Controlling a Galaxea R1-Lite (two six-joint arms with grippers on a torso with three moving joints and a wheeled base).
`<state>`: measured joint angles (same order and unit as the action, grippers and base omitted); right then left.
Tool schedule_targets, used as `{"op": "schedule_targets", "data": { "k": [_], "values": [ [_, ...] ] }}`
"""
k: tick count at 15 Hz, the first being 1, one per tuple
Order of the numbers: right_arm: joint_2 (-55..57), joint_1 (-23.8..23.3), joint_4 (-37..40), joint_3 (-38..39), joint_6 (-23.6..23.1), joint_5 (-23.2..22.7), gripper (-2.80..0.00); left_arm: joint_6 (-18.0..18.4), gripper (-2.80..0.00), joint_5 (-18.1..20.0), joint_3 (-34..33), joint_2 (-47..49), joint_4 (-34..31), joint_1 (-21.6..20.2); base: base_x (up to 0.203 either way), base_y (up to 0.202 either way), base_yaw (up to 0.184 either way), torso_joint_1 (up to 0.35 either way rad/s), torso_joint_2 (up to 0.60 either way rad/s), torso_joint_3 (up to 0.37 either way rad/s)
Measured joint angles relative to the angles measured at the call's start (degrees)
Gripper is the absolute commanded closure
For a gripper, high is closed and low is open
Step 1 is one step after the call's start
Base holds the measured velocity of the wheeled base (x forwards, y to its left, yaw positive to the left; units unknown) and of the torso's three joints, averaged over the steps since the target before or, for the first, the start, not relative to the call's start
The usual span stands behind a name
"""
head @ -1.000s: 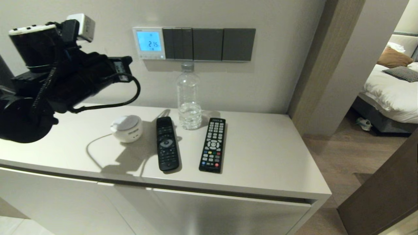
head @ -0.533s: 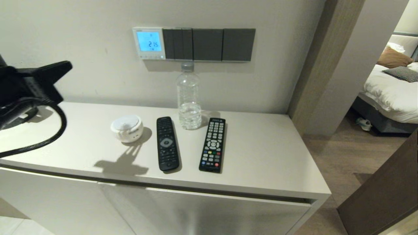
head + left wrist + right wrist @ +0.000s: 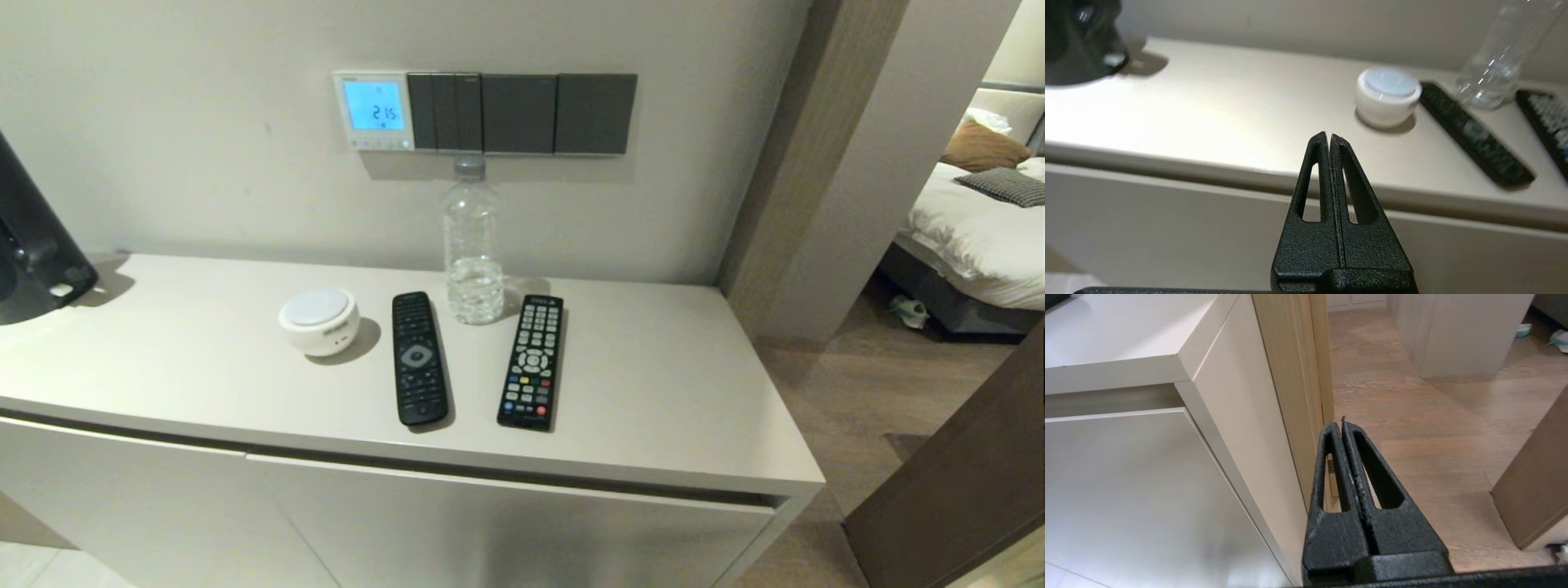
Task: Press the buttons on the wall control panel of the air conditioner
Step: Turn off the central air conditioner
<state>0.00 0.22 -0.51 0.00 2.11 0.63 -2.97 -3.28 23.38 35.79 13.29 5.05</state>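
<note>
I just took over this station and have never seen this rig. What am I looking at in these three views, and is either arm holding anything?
This is a two-armed robot. The head view looks down at a cabinet top against a wall. On it lie a white puck, two black remotes and a water bottle. Above it, the white control panel shows a blue screen, its buttons along the bottom. The other two views look out from each wrist. The left end effector is shut and empty, before the cabinet's front. The right end effector is shut and empty, low by the cabinet's corner.
</note>
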Motion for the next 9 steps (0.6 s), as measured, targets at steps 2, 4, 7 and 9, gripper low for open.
{"op": "schedule_targets", "data": {
  "k": [2,4,7,9],
  "values": [
    [0.0,0.0,0.0,0.0,0.0,0.0,0.00,-0.1,0.00,-2.5,-3.9,-3.7,-0.9,-0.5,0.000,0.000,0.000,0.000,0.00,0.000],
    [0.0,0.0,0.0,0.0,0.0,0.0,0.00,-0.1,0.00,-5.2,-7.1,-6.6,-1.6,-0.5,0.000,0.000,0.000,0.000,0.00,0.000],
    [0.0,0.0,0.0,0.0,0.0,0.0,0.00,-0.5,0.00,-8.9,-10.1,-10.6,-5.0,-0.7,0.000,0.000,0.000,0.000,0.00,0.000],
    [0.0,0.0,0.0,0.0,0.0,0.0,0.00,-0.5,0.00,-11.3,-10.9,-13.5,-7.7,-0.7,0.000,0.000,0.000,0.000,0.00,0.000]
  ]
}}
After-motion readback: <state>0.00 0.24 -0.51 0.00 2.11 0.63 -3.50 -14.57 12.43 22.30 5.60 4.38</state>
